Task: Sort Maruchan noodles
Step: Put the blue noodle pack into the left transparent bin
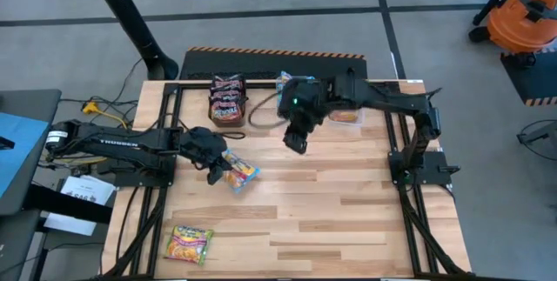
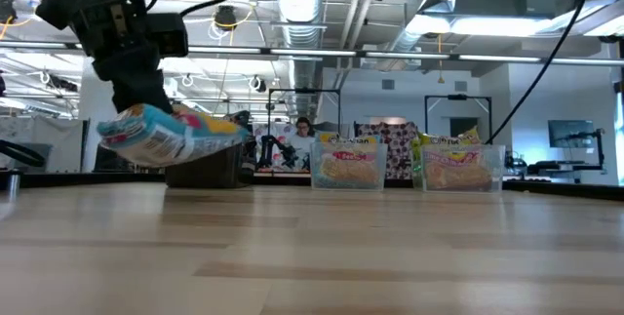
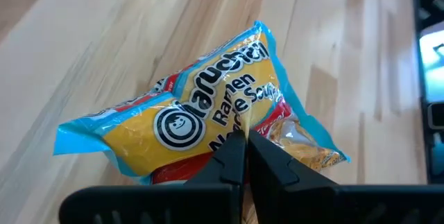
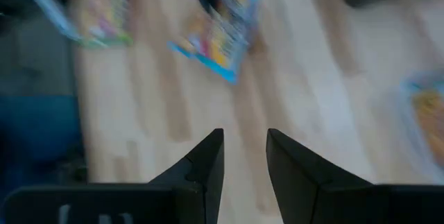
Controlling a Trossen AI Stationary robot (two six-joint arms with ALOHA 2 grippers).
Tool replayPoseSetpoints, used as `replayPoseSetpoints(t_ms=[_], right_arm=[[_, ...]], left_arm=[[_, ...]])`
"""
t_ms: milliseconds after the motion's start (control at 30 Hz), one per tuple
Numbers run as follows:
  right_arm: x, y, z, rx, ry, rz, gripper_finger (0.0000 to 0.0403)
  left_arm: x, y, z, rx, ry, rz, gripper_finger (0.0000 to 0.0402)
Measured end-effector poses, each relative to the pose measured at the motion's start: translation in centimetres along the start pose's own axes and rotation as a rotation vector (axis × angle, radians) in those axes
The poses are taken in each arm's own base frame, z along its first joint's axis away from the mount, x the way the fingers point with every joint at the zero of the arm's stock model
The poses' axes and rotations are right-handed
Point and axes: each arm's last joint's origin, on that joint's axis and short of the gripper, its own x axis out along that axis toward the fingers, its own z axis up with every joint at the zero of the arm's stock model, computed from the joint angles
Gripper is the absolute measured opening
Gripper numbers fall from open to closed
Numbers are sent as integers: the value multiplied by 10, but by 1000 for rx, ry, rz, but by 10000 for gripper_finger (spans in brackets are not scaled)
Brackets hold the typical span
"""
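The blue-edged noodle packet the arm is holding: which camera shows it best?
The left wrist view: the blue-edged packet fills it, label readable, pinched by the left gripper. The high view shows it small; the low view edge-on, lifted; the right wrist view blurred.

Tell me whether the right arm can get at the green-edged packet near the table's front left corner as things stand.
Probably not easily: the green-edged packet lies far across the table from the right gripper, open and empty, and the left gripper, holding the blue-edged packet, sits between them.

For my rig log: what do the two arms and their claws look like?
Both arms are black and jointed. The left arm carries white lettering along its link; the right arm shows a small green light near its wrist. Each claw, left and right, has two dark, tapered fingers.
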Motion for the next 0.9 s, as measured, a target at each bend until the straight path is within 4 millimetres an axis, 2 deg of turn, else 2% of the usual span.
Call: replayPoseSetpoints(t_ms=[300,433,567,733,900], right_arm=[[-18,-38,19,110,-73,323,133],[-21,-48,21,132,-84,331,133],[-21,-48,18,130,-57,316,137],[5,-38,3,104,118,194,141],[36,-18,2,51,177,209,140]], left_arm=[[-1,-6,11,36,-112,-55,0],[-1,-6,12,38,-121,-59,0],[-1,-6,12,48,-126,-51,0],[-1,-6,12,66,-127,-48,0],[-2,-4,16,126,-172,25,0]])
